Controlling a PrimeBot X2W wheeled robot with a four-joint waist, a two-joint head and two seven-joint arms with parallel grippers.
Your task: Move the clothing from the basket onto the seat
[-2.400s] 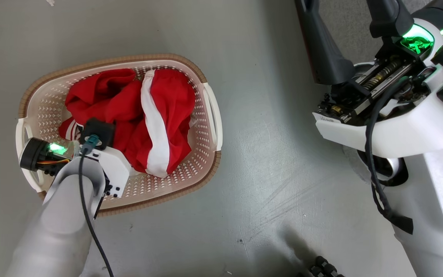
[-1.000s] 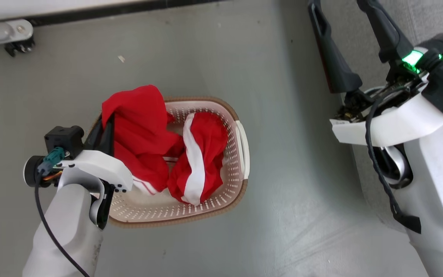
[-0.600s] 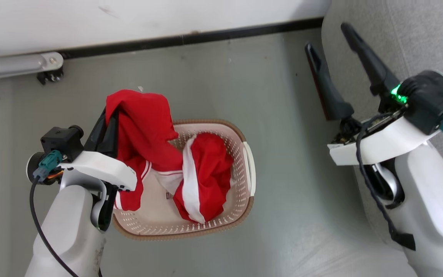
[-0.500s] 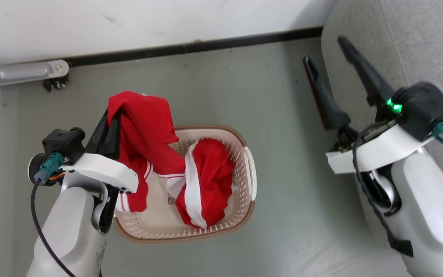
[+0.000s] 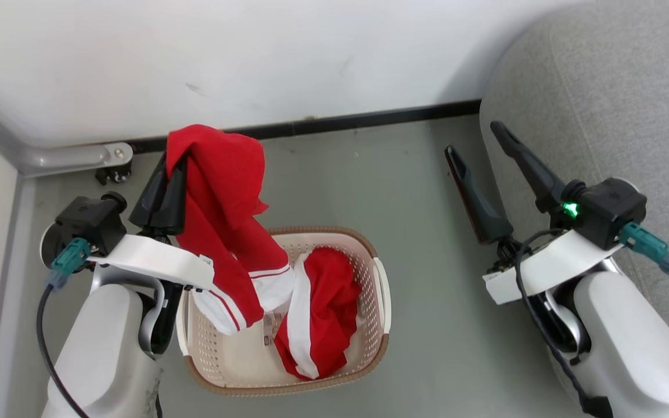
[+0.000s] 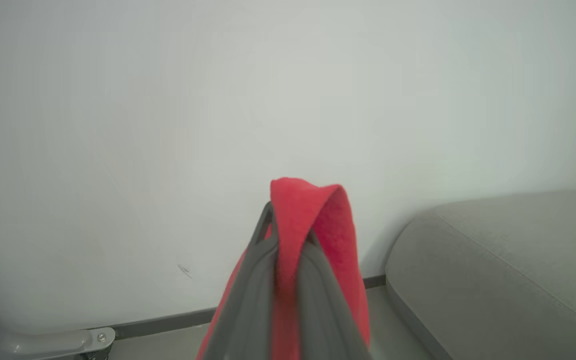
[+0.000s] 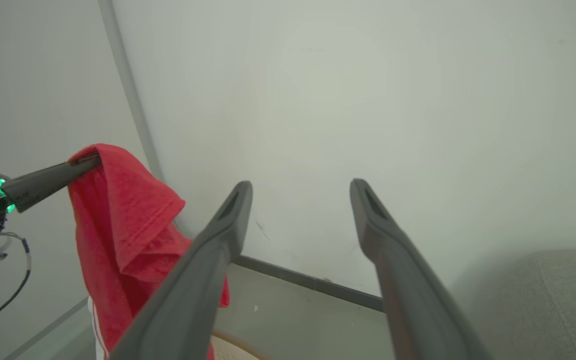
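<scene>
My left gripper [image 5: 173,158] is shut on a red garment [image 5: 224,197] with white stripes, held up above the cream basket [image 5: 378,290]; its lower end hangs down into the basket. In the left wrist view the red garment [image 6: 313,220] is pinched between my two dark fingers [image 6: 248,280]. A second red garment [image 5: 326,302] with a white band lies inside the basket. My right gripper [image 5: 471,139] stands open and empty to the right, beside the grey seat [image 5: 613,104]. The right wrist view shows its spread fingers [image 7: 218,245] and the lifted garment [image 7: 118,210].
A white wall [image 5: 253,52] with a dark baseboard [image 5: 369,121] runs behind the basket. A grey metal bar with a caster [image 5: 79,158] sits at the wall's foot on the left. Grey floor [image 5: 427,325] lies between the basket and the seat.
My left gripper has risen out of the basket with one red garment, pulling it up. The head camera has tilted up, bringing the wall and seat into view. The right gripper stays open.
</scene>
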